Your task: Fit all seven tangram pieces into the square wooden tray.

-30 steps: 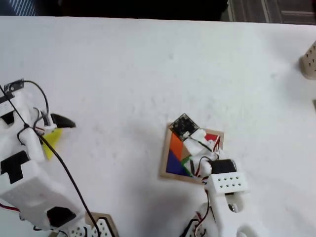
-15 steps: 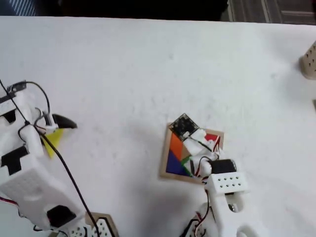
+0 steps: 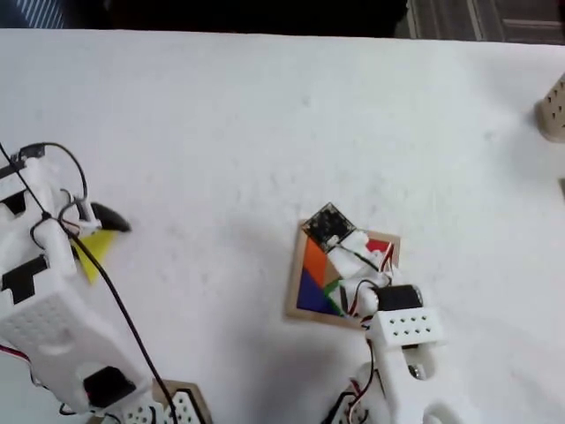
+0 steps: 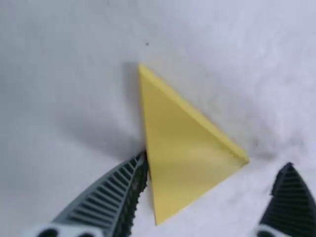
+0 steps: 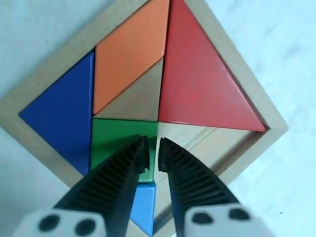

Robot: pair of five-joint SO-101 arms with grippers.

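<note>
Yellow triangle (image 4: 177, 148) lies between the left gripper's (image 4: 215, 163) spread jaws

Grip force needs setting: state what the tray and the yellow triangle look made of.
The tray looks like unpainted light wood: pale tan, with faint grain lines on its bare floor. The yellow triangle is probably painted wood with an even matte coat. No grain shows, so plastic can't be excluded.

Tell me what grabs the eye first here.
The yellow triangle lies alone on the white table, far left of the tray in the high view, straddled by the open left gripper. The square wooden tray is nearly full, its large red triangle foremost, with the right gripper shut above it.
</note>
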